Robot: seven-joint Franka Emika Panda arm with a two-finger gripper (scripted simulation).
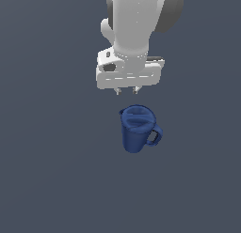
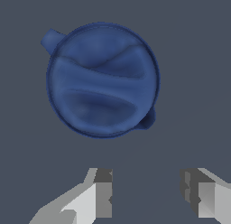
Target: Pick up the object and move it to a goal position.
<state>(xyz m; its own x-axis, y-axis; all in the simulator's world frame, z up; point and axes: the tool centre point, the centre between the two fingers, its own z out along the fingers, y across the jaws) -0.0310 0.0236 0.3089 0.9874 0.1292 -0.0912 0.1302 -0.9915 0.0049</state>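
The dark blue pitcher (image 1: 138, 128) stands upright on the grey floor, its loop handle (image 1: 154, 135) turned toward the exterior view's right and its round rim facing up. My gripper (image 1: 127, 91) hangs above it and a little behind, pointing straight down, apart from the pitcher. Its fingers are spread with nothing between them. In the wrist view I look down onto the lidded pitcher (image 2: 103, 79); its handle (image 2: 50, 39) and small spout (image 2: 148, 120) stick out on opposite sides. My open gripper (image 2: 146, 193) is off to one side of the rim, not over it.
A plain dark grey floor (image 1: 52, 171) surrounds the pitcher. No goal marker shows.
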